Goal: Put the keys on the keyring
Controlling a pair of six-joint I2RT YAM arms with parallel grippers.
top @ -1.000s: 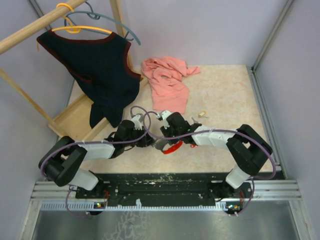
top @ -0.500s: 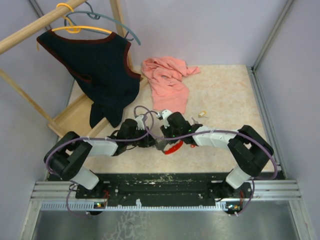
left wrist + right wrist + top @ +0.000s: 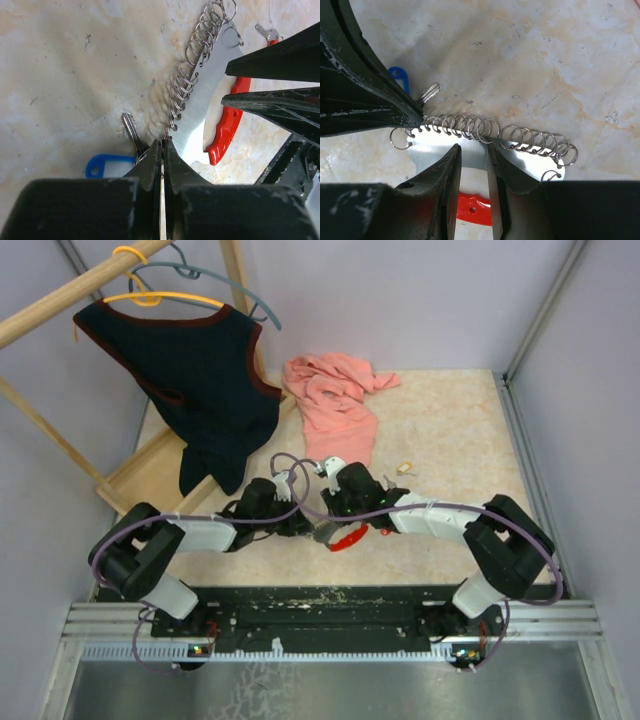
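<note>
The keyring (image 3: 207, 95) lies flat on the table, a grey metal plate with a red curved side (image 3: 227, 127) and several small wire rings (image 3: 465, 125) along its edge. My left gripper (image 3: 163, 142) is shut on a thin wire ring at the plate's near end. A blue-headed key (image 3: 107, 165) lies just left of its tips, blade (image 3: 130, 131) pointing away. My right gripper (image 3: 475, 145) stands open, its fingertips (image 3: 451, 155) just above the plate by the row of rings. A red-headed key (image 3: 270, 36) peeks out behind the right fingers (image 3: 270, 65). A pale yellow key (image 3: 404, 468) lies apart.
A pink cloth (image 3: 335, 405) lies crumpled at the back of the table. A dark vest (image 3: 195, 380) hangs from a wooden rack (image 3: 150, 480) on the left. A metal frame rail (image 3: 520, 430) borders the right side.
My left gripper has closed from part open onto the wire ring after the arm slid in towards the keyring. The right gripper has hardly moved.
</note>
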